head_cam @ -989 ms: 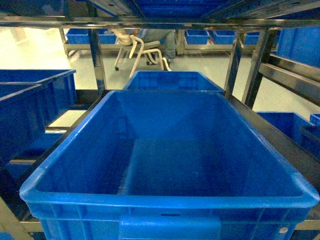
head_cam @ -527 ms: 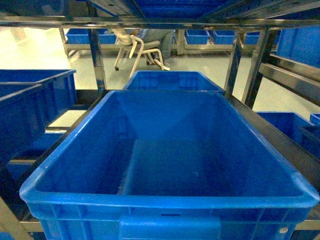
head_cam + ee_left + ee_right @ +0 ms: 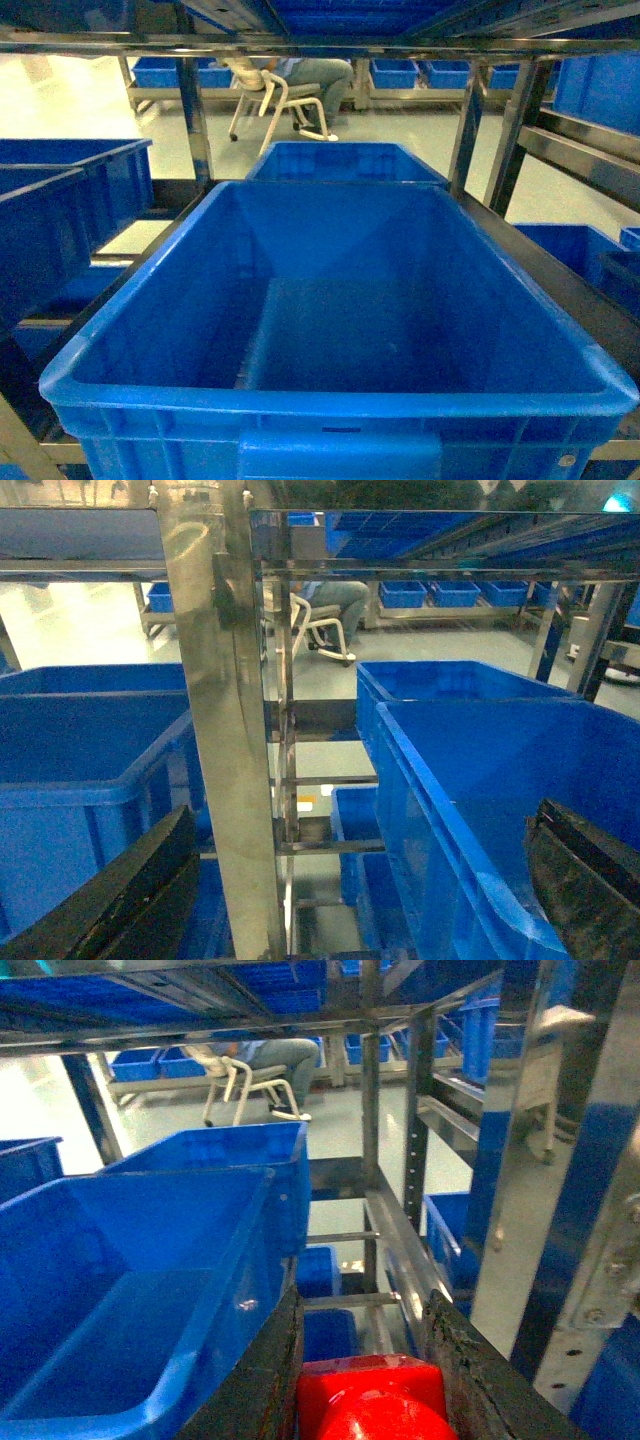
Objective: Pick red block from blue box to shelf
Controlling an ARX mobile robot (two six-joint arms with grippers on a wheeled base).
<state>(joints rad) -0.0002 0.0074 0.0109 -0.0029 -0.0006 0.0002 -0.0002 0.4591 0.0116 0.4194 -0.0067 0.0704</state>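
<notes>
Risk sits with my right claw [image 3: 365, 1360] pinching the red block [image 3: 368, 1400] beside a shelf post [image 3: 560, 1160], seemingly close enough to snag; my left claw [image 3: 350, 880] hangs spread.

No readable txt, labels, nos. or signs in any view.

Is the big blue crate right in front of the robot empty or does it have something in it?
Empty. The head view looks straight down into the big blue crate and shows only its bare blue floor and walls.
</notes>
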